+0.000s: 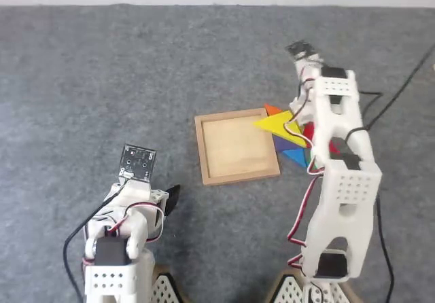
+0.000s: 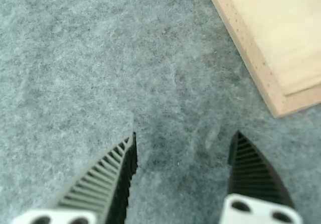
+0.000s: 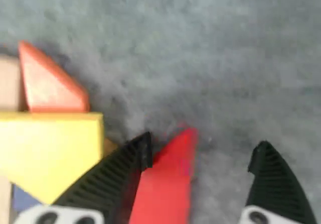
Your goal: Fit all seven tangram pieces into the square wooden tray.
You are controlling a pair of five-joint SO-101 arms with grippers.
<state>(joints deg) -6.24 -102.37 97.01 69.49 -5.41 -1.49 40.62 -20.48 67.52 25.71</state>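
Right now the square wooden tray (image 1: 200, 147) sits in the middle of the grey worktop (image 1: 102, 79), and no piece lies flat inside it. The tangram pieces are in a little heap at the tray's 2 o'clock corner. A yellow triangle (image 1: 279, 123) is on top and pokes over the tray's rim. An orange piece (image 1: 272, 109) peeks out at the heap's 12 o'clock, a blue piece (image 1: 296, 157) at its 6 o'clock, and a red piece (image 3: 168, 184) at its 3 o'clock. I cannot count all seven, as the arm hides part of the heap. The right end effector (image 3: 203, 143) hangs low over the heap with its fingers apart, and the red piece lies between them, close against one finger. The left end effector (image 2: 185, 136) is at the tray's 8 o'clock, fingers apart too, holding nothing, over bare worktop. The pieces look thin, flat, hard and light, and I think their smooth sides could slip. It seems best to pinch the red one across its narrow width, on two flat edges, not on a pointy tip.
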